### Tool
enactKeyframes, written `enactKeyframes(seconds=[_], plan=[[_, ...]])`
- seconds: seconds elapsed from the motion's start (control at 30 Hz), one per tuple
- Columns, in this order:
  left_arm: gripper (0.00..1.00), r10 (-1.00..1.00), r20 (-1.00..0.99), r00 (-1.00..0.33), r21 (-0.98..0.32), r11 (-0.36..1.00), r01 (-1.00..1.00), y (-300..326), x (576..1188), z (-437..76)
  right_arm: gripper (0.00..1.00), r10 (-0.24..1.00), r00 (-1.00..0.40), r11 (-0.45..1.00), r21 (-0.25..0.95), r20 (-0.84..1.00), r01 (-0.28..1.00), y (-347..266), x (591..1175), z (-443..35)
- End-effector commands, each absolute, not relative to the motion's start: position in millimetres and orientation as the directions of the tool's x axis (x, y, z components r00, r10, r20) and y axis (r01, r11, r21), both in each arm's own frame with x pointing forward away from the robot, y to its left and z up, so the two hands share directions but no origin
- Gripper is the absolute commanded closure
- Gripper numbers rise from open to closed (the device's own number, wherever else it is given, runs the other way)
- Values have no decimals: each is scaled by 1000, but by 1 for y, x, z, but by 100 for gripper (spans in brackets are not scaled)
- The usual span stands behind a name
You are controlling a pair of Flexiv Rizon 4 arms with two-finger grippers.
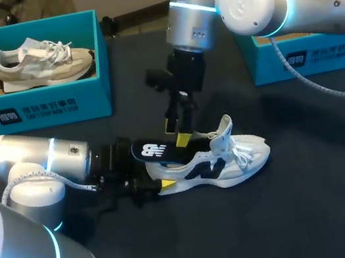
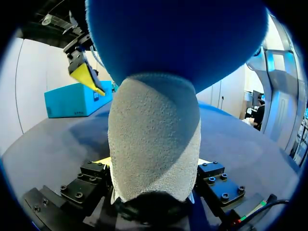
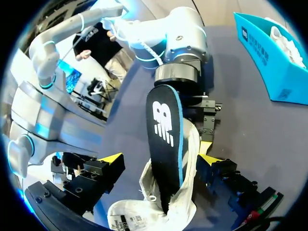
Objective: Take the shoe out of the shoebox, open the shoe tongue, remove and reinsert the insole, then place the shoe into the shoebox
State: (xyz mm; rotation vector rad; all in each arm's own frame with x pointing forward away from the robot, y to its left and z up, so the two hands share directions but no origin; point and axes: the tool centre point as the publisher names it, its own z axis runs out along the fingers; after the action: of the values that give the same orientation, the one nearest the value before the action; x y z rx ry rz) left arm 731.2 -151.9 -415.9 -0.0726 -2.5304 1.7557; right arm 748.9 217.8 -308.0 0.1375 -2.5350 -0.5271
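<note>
A white shoe with navy panels [image 1: 228, 159] stands upright on the dark table, toe to the right. My left gripper [image 1: 157, 174] comes in from the left and is shut on the shoe's grey-white heel [image 2: 154, 144], its fingers pressing on both sides. A black insole with a white logo and blue edge [image 1: 155, 150] sticks half out of the shoe's opening [image 3: 166, 139]. My right gripper [image 1: 177, 133] hangs over it, open. Its yellow tips [image 3: 113, 158] stand on either side of the insole without touching it. The insole's blue underside [image 2: 178, 38] looms above the heel.
A teal shoebox [image 1: 35, 109] at the back left holds a beige shoe [image 1: 40, 59]. A second teal box [image 1: 320, 56] stands at the back right, partly behind my right arm. Bare dark tabletop lies in front of the shoe.
</note>
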Motion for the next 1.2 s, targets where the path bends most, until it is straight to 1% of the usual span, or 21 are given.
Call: enactKeyframes(seconds=[0.03, 0.77, 0.8, 0.97, 1.2], plan=[[100, 71, 22, -997, -936, 351, 4, -153, 731, -419, 0, -219, -814, 906, 423, 537, 35, 217, 750, -323], [100, 71, 22, -997, -936, 351, 4, -153, 731, -419, 0, -206, -754, 903, 417, 624, 99, 229, 731, -325], [100, 71, 22, -997, -936, 351, 4, -153, 731, -419, 2, -201, -751, 905, 413, 629, 103, 228, 730, -324], [100, 71, 22, -997, -936, 351, 4, -153, 731, -419, 2, -187, -742, 908, 401, 644, 119, 227, 727, -322], [100, 71, 22, -997, -936, 351, 4, -153, 731, -419, 9, -179, -731, 915, 385, 658, 122, 227, 725, -316]])
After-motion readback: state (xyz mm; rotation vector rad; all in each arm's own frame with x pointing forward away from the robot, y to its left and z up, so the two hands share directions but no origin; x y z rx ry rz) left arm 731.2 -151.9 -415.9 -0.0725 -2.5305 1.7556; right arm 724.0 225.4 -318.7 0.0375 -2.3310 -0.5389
